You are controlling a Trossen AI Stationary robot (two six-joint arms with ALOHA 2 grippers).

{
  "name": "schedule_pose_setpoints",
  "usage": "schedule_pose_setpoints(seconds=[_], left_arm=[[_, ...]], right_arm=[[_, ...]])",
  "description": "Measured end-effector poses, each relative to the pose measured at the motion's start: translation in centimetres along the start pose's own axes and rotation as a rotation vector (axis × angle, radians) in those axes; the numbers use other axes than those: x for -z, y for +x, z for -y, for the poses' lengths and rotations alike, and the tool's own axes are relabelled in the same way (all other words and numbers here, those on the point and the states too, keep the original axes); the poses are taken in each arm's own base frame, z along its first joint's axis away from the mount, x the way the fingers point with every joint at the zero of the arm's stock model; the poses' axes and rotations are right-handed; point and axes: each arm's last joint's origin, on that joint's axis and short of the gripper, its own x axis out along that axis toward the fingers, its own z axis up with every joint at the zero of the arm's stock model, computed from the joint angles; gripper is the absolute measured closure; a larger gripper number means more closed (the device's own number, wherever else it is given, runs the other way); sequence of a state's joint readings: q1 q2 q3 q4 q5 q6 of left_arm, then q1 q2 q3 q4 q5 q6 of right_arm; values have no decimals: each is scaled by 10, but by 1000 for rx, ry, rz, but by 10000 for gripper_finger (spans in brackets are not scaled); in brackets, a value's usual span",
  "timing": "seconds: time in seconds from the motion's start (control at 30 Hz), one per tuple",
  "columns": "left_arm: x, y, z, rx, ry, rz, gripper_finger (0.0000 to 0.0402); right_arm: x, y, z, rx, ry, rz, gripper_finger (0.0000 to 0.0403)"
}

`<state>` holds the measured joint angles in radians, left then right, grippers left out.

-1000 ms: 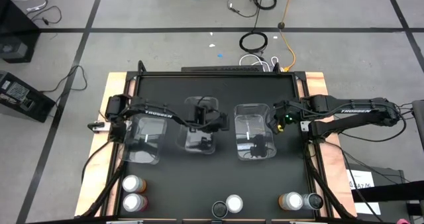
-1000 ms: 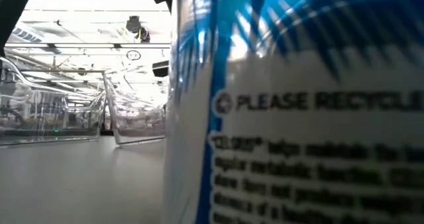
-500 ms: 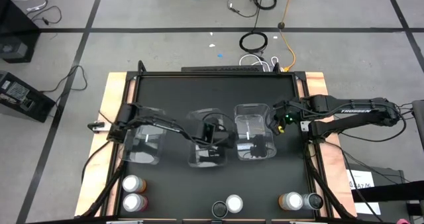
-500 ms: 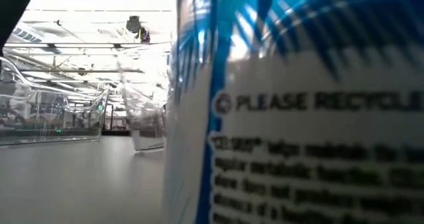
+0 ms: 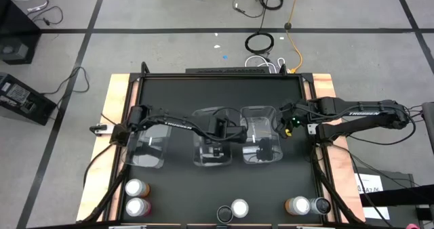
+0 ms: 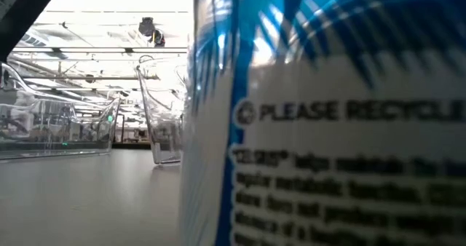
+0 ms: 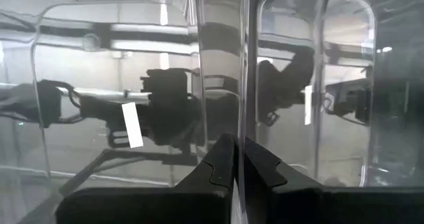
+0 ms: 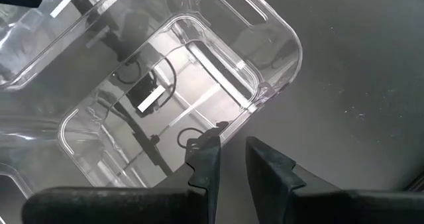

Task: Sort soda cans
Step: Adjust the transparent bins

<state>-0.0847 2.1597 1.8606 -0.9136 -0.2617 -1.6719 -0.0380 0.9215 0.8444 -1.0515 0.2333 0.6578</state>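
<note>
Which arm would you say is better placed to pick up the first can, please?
Right, probably: its gripper is open beside the right bin, while the left gripper is shut on the middle bin.

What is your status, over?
Left claw shut on middle bin wall. Right claw at right bin rim. Cans all outside bins.

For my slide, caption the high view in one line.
Left tool shut on the middle clear bin, right tool at the right bin; soda cans unsorted.
</note>
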Motion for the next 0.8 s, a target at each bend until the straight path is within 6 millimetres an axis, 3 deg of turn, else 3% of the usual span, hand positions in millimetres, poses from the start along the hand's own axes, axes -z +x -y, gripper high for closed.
schedule_pose_setpoints(seconds=[0.8], left_arm=[[-8, 2, 7, 66, 23, 8, 365]], right_arm=[[0, 0, 0, 0, -25, 0, 337]])
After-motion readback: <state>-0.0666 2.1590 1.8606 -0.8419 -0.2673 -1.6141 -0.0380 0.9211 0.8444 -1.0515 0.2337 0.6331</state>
